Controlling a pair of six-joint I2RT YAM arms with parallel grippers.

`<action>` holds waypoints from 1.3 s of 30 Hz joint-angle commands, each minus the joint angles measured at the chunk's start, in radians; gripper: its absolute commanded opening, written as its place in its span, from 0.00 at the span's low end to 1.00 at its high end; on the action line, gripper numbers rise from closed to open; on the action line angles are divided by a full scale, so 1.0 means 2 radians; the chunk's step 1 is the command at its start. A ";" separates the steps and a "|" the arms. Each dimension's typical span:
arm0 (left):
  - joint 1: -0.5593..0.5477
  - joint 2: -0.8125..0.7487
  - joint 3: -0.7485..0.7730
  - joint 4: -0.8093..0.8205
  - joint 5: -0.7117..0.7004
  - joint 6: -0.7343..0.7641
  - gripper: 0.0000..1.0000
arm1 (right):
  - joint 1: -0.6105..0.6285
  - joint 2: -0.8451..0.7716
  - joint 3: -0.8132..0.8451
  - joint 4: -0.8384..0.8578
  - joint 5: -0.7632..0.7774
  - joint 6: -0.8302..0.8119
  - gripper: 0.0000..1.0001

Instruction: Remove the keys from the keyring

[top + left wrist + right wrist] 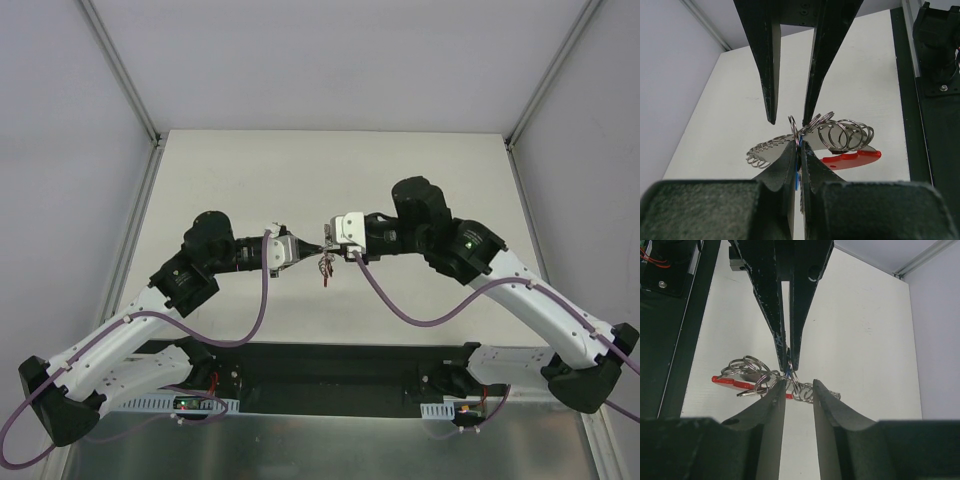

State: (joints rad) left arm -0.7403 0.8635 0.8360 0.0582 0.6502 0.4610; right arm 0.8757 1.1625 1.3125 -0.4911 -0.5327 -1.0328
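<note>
The keyring hangs in the air between my two grippers above the table middle; in the top view it is a small bundle (325, 268) with a red tag. My left gripper (800, 144) is shut on a thin wire ring of the keyring (794, 126), with a bit of blue between its pads. Several more wire rings (846, 134), flat silvery keys (771, 156) and the red tag (855, 159) hang beyond. My right gripper (797, 382) is open, its fingertips on either side of the rings (801, 390). The red tag (726, 381) hangs to the left there.
The white table (400, 180) lies below, bordered by metal frame rails (140, 110) at the sides. A black strip (330, 365) with the arm bases runs along the near edge. The two grippers (324, 250) meet tip to tip.
</note>
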 commanded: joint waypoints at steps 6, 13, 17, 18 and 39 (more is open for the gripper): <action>-0.002 -0.011 0.012 0.018 0.019 0.003 0.00 | 0.020 0.012 0.016 0.002 0.015 -0.031 0.26; -0.003 -0.009 0.012 0.015 0.003 -0.007 0.00 | 0.025 -0.013 -0.017 0.045 0.039 -0.022 0.01; -0.002 -0.010 0.012 0.005 -0.021 -0.021 0.00 | 0.025 -0.047 -0.059 0.079 0.040 -0.013 0.01; -0.002 -0.010 0.012 0.005 -0.022 -0.024 0.00 | 0.025 -0.051 -0.067 0.101 0.040 -0.009 0.01; -0.001 -0.019 0.007 0.008 -0.027 -0.108 0.00 | 0.016 -0.123 -0.197 0.354 0.015 0.134 0.01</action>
State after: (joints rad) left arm -0.7406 0.8433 0.8360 0.0494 0.6151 0.2901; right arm 0.9176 0.9649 0.9222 0.0242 -0.4694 -0.8349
